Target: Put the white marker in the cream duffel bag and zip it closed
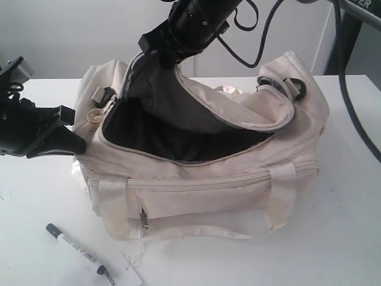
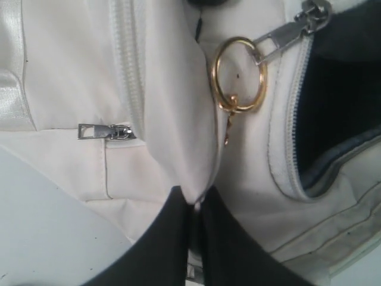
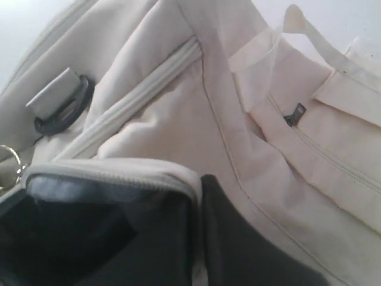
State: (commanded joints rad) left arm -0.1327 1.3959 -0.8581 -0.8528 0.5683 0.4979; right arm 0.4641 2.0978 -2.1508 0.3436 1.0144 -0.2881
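Near the table's (image 1: 36, 202) front edge, toward its left corner: white marker (image 1: 76, 248), slanted, one dark end toward the left edge (paper tag (image 1: 128, 277) just beside the other). Straight back, nearer of the two: left gripper (image 2: 195, 208), low, pinching the duffel bag's (image 1: 202, 196) end cloth. Farthest: right gripper (image 1: 159, 52), reaching down, clamped on the raised flap (image 1: 196, 101).

Left end effector (image 2: 193, 208) reaches in low from the left, pinched onto the cream duffel bag (image 1: 208, 196); right end effector (image 1: 156, 50) angles down from above, clamped on its flap.
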